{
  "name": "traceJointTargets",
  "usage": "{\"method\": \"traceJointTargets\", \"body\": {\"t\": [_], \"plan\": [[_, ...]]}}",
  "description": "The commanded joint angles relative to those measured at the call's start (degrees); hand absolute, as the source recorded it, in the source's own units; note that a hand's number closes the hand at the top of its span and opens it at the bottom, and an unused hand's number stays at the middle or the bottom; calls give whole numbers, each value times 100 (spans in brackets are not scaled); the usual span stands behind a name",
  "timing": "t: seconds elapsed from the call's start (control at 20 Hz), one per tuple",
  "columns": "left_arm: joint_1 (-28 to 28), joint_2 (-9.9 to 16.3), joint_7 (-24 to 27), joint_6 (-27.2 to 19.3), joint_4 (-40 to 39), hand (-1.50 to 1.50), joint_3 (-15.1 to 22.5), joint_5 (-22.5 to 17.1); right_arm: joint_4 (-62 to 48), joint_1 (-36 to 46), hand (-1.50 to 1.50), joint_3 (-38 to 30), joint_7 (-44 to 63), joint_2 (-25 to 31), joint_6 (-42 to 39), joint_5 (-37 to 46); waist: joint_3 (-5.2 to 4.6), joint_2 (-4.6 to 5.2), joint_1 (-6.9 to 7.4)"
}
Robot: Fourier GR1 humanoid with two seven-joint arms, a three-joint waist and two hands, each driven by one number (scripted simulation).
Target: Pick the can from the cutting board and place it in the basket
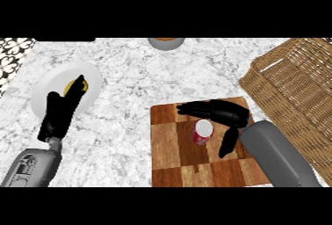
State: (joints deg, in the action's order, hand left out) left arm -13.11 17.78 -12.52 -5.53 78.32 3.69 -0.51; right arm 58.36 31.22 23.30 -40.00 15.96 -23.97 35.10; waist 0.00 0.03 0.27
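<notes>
The counter (pixel 130 132) looks like smooth grey-veined marble, the cutting board (pixel 175 154) is patchwork wood in light and dark blocks, the basket (pixel 298 88) is rough woven wicker, and the plate (pixel 58 81) is smooth white.

A white-and-grey speckled marble counter top (pixel 130 132) fills nearly the whole view under even light. Beyond the counter's far left corner lies a strip of black-and-white patterned tile (pixel 14 55); a dark edge borders it there.

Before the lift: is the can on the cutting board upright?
Upright: the can shows its round top and stands on the cutting board.
</notes>
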Motion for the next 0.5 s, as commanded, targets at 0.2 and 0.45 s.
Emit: {"method": "traceJointTargets", "body": {"t": [0.2,0.45], "plan": [[509,-80,329,246,186,0,-237,87,131,76,-150,-210,174,-309,-489,198,-1,-6,4],[319,-273,-177,140,472,0,-158,276,-224,-177,150,-84,-762,-254,417,709,2,-2,4]]}}
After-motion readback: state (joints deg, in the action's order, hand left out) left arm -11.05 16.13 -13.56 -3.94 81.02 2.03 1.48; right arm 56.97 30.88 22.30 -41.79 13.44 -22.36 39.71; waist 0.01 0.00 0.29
